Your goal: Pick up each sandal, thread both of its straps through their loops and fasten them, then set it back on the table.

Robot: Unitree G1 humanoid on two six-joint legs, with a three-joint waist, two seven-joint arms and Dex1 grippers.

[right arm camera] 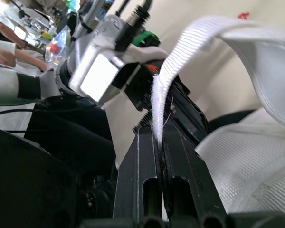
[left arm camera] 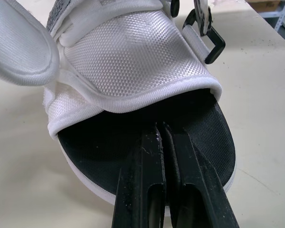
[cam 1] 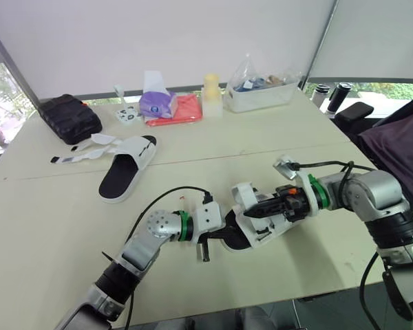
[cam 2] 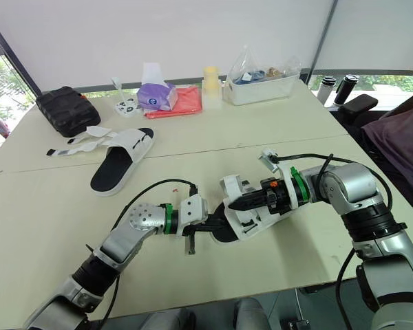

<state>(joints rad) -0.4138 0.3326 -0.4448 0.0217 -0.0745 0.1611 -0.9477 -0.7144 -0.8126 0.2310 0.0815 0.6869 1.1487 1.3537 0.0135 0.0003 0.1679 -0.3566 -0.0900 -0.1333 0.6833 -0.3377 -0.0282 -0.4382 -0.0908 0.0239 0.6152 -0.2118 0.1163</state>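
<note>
The sandal (cam 1: 256, 232) lies on the bench (cam 1: 62, 227) at the lower centre of the left eye view, between the two arms. The right gripper (right arm camera: 160, 135) is clamped on its white strap (right arm camera: 194, 40), holding the strap's end up off the upper. The left gripper (left arm camera: 161, 130) has its fingers pressed together, with the tips on the black footbed at the toe end. A second sandal (cam 1: 127, 165) lies at the upper left, its straps spread loose.
</note>
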